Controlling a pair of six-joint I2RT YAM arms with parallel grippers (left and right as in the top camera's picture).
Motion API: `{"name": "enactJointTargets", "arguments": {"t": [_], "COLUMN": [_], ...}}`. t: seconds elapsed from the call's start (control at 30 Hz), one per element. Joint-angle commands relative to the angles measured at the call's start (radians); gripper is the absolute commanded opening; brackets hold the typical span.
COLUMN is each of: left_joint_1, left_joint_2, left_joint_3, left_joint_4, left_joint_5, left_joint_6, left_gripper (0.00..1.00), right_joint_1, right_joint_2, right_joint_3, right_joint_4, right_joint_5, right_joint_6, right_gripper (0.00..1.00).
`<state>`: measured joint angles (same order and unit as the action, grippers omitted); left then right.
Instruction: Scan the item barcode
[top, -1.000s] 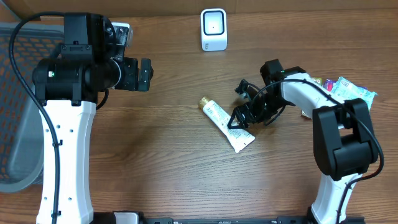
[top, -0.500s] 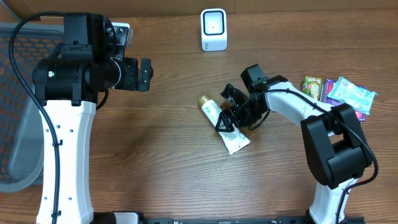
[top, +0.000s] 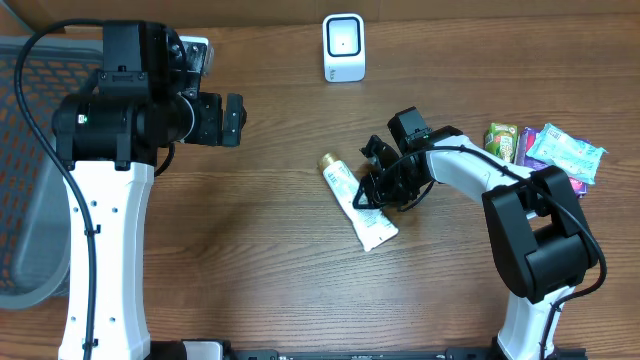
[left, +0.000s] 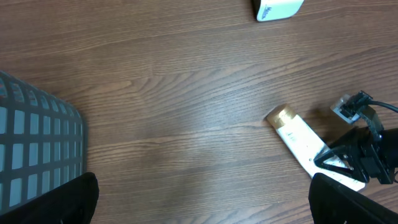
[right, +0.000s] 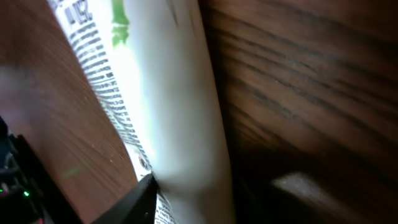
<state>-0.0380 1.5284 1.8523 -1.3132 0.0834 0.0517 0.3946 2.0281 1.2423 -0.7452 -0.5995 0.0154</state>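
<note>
- The white tube (top: 343, 185) with a gold cap lay flat on the wooden table (top: 250, 260), right of centre. Its cap pointed toward the far left and its crimped end toward the near right.
- The right gripper (top: 368, 192) was down at the tube's middle, with its fingers set on either side of the body.
- In the right wrist view the tube filled the frame, with printed text along one edge. One black fingertip (right: 140, 196) sat against that printed edge.
- The right jaws stood partly closed around the tube. The far finger was lost in shadow, so I could not tell whether they actually pinched the tube or only bracketed it.
- The left gripper (top: 233, 120) hung above the table's left part, well apart from the tube. Its jaws were spread wide and held nothing.
- In the left wrist view its two finger ends showed only at the bottom corners, with bare wood between them.
- The white scanner (top: 343, 48) stood at the far edge of the table, beyond the tube and apart from it.
- A grey mesh basket (top: 20, 200) sat at the left edge.
- A few snack packets (top: 565, 148) lay together at the right edge, near the right arm.
</note>
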Motion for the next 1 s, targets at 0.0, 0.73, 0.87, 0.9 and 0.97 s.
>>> {"name": "enactJointTargets", "arguments": {"t": [0.0,0.73,0.87,0.9,0.97], "left_joint_1": [-0.002,-0.002,-0.002,-0.002,-0.002], "left_joint_2": [0.003,0.003,0.003,0.003,0.003], "left_joint_3": [0.008,0.008,0.008,0.008,0.008], "left_joint_4": [0.002,0.002,0.002,0.002,0.002], "left_joint_5": [0.011,0.011,0.011,0.011,0.011], "left_joint_6": [-0.006,-0.006,-0.006,-0.006,-0.006], "left_gripper": [1.00,0.99,0.99,1.00,0.99], "right_joint_1": [0.010,-0.123,-0.140,-0.141,-0.142], "right_joint_2": [0.064,-0.161,-0.294,-0.331,-0.387], "right_joint_3": [-0.075,0.042,0.108,0.129,0.167], "right_joint_4": [-0.012,-0.019,-0.020,-0.020,-0.019], "right_joint_5": [0.082,-0.336,-0.418,-0.420,-0.420], "right_joint_6": [0.023,-0.023,0.009,0.029,0.059], "right_gripper": [0.43,0.04,0.04,0.04,0.04]}}
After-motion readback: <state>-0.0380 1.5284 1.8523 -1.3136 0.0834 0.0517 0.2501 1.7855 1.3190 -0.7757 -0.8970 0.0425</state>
